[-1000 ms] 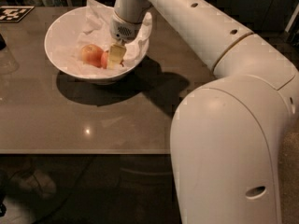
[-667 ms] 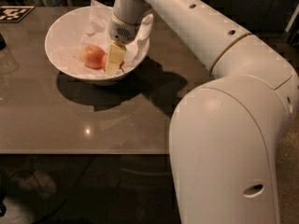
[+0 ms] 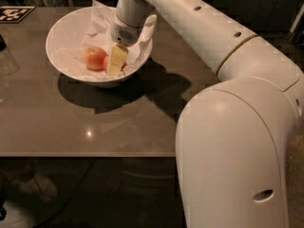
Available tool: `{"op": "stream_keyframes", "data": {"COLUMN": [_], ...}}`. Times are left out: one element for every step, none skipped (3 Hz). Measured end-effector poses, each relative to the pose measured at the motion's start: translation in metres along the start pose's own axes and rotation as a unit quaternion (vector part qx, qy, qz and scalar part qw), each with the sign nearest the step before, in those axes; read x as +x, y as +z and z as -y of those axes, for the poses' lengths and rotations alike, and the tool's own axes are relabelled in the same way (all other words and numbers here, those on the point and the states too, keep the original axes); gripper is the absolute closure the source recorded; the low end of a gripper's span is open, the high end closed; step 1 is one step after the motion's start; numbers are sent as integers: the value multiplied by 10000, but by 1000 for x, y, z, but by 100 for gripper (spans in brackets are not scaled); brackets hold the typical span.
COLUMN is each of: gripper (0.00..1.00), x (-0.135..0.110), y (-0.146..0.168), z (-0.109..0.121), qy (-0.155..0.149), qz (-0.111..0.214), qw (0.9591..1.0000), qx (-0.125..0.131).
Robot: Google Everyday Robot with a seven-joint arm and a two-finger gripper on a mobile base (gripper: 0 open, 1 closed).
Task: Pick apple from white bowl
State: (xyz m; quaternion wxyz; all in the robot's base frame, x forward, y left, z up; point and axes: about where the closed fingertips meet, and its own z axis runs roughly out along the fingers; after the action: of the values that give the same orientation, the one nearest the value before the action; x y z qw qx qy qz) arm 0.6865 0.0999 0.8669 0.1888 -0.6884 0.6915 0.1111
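The white bowl (image 3: pixel 61 34), wide and lined with crumpled white paper, stands on the dark table at the back left. A paler peach-orange apple (image 3: pixel 95 57) lies in its middle. Right of it a deeper red apple (image 3: pixel 105 63) shows only as slivers on either side of my gripper. My gripper (image 3: pixel 116 61) reaches down into the bowl from the white arm and sits right in front of the red apple, hiding most of it.
The brown table (image 3: pixel 95 122) extends to a front edge low in view. My arm's large white body (image 3: pixel 237 151) fills the right side. A black-and-white marker tag (image 3: pixel 12 13) lies at the table's far left corner.
My gripper has stayed at the same height in the bowl, over the red apple. The paler apple and the bowl have stayed about where they were.
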Motion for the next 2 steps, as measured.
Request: {"op": "stream_keyframes", "data": {"gripper": [13,12], "x": [0,0], "y": [0,0], "z": [0,0], "qy": [0,0], "qz": [0,0], "qw": [10000,10000], "qx": [0,0]}}
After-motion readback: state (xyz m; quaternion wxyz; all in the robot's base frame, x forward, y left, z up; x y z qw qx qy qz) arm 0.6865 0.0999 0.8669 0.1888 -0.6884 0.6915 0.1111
